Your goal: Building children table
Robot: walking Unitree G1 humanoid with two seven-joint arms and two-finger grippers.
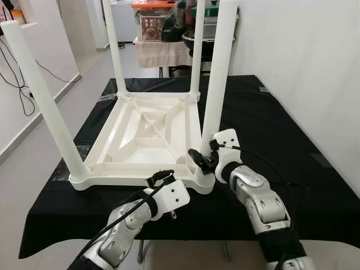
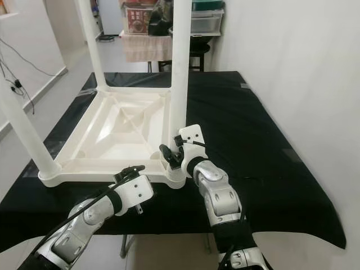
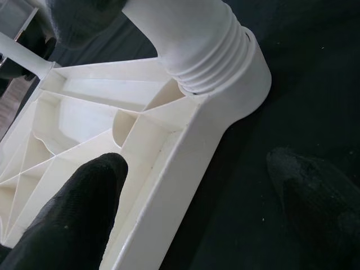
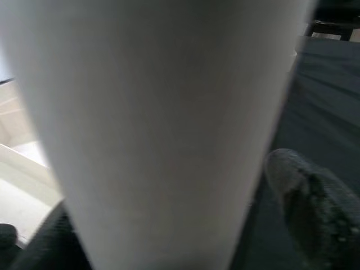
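Observation:
A white plastic children's table lies upside down on a black-covered worktable, with all its legs pointing up. My right gripper is open around the near right leg just above its corner socket. In the right wrist view that leg is pressed close, with one finger beside it. My left gripper is open at the tabletop's front rim. One of its fingers is inside the rim and the other outside over the cloth. The leg's threaded base sits in the socket ahead.
The near left leg and two far legs stand upright. A white wall runs along the right. Boxes and containers crowd a stand behind the worktable. Cables trail on the floor at left. The cloth's front edge is close to my arms.

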